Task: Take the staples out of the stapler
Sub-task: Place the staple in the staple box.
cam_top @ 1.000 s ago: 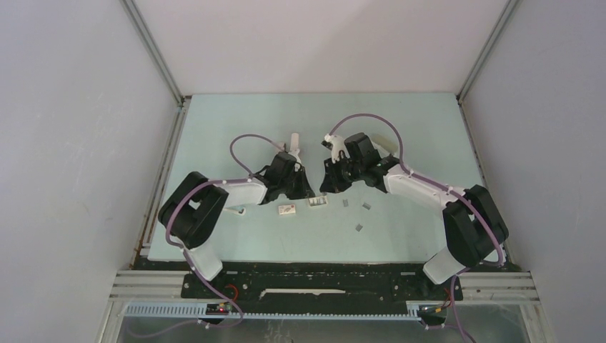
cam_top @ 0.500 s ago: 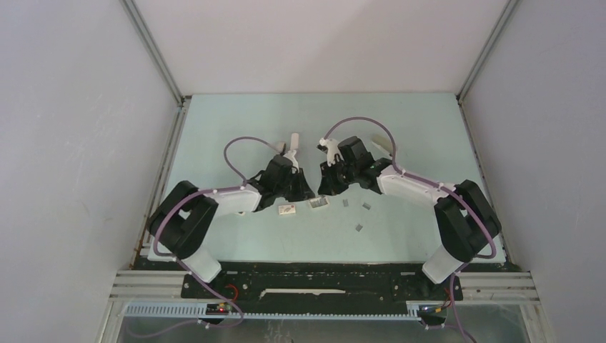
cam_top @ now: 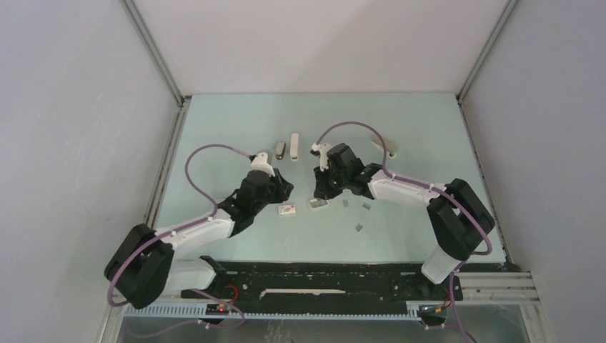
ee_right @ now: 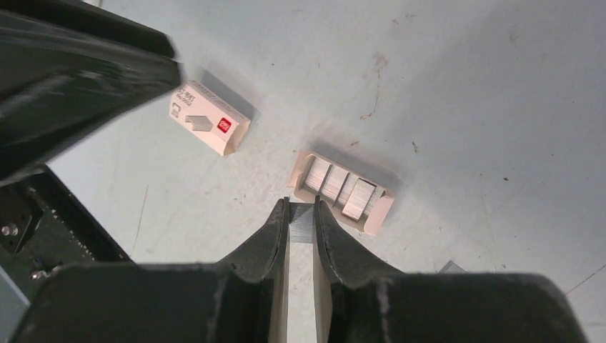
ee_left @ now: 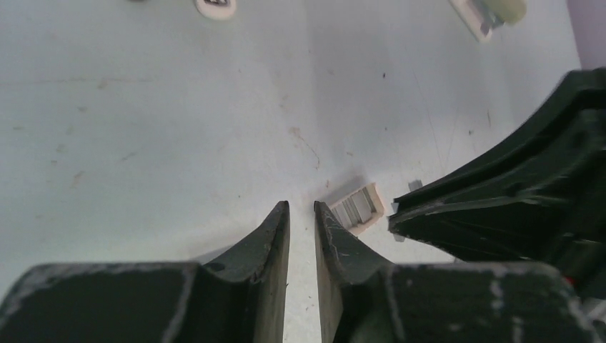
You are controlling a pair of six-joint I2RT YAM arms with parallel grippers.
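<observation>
My right gripper point(ee_right: 301, 204) is shut on a short ribbed grey strip of staples point(ee_right: 301, 220), held just above the mat at the near rim of an open cardboard tray point(ee_right: 382, 211). From above, the right gripper point(cam_top: 319, 194) sits over that tray point(cam_top: 318, 204). Loose staples point(cam_top: 359, 228) lie right of it. The pale grey-beige stapler point(cam_top: 384, 146) lies at the back right, also at the top of the left wrist view point(ee_left: 493, 8). My left gripper point(ee_left: 301, 207) is narrowly open and holds nothing; from above it point(cam_top: 284, 191) is left of the tray.
A small white labelled box point(ee_right: 209, 127) lies left of the tray, near my left gripper's fingers point(ee_right: 78, 78). A slim white stapler point(cam_top: 294, 146) and a small greyish stapler point(cam_top: 281, 148) lie side by side at the back centre. More staple strips point(cam_top: 366, 206) lie right of the tray.
My left arm has pulled back toward the near left, away from the white stapler, uncovering the small greyish stapler beside it. My right gripper has shifted slightly left and nearer, over the tray.
</observation>
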